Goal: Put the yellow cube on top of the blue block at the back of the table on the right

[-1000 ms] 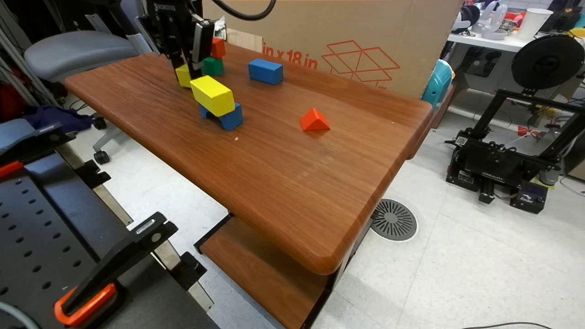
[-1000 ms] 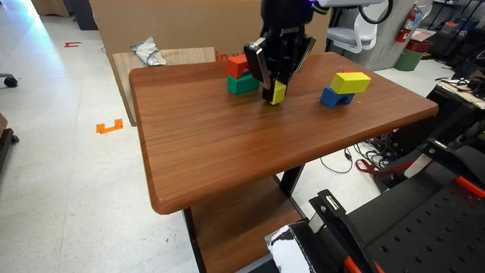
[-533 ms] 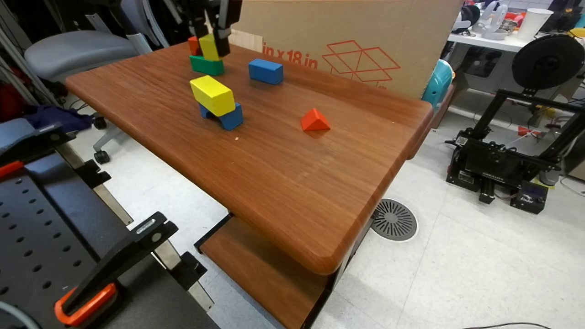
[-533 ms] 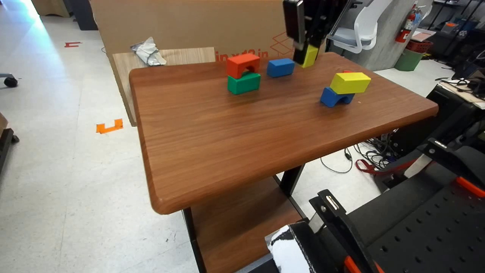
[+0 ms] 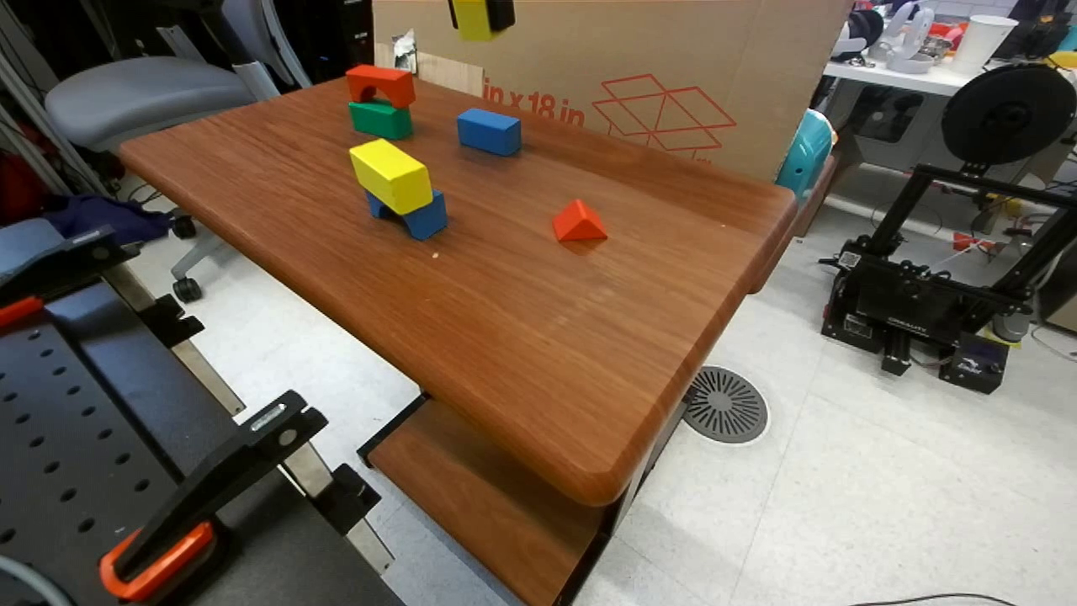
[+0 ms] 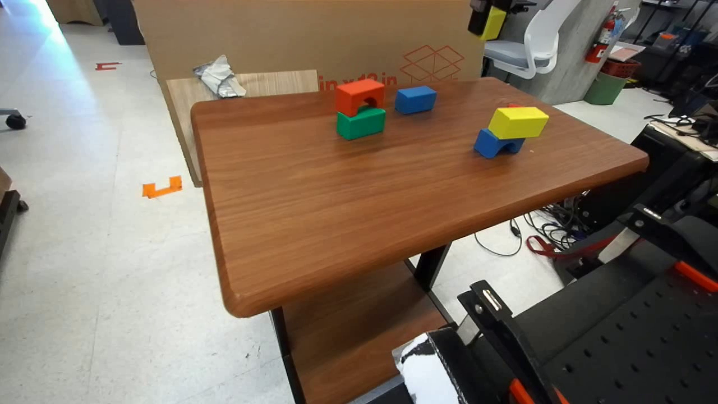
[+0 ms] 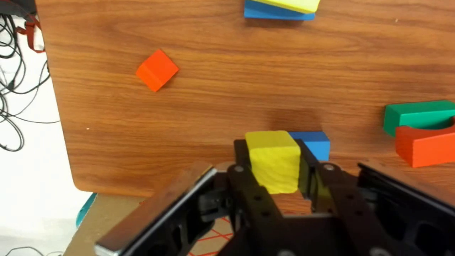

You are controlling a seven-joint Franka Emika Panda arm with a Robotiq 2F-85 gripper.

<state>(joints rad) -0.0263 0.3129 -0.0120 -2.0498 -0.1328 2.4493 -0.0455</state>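
High up, our black two-fingered gripper [image 7: 273, 161] pinches the wooden-looking yellow cube [image 7: 273, 151]; the wooden-looking blue rectangular block [image 7: 317, 143] below seems off-centre. Let go misaligned, and we could see the cube tip off!

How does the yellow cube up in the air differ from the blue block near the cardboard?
The yellow cube is held aloft by the pincer; the blue block rests on the table. The block is clearly longer than tall; the cube looks squarer. The cube is yellow, the block blue. Both look plain and flat-sided.
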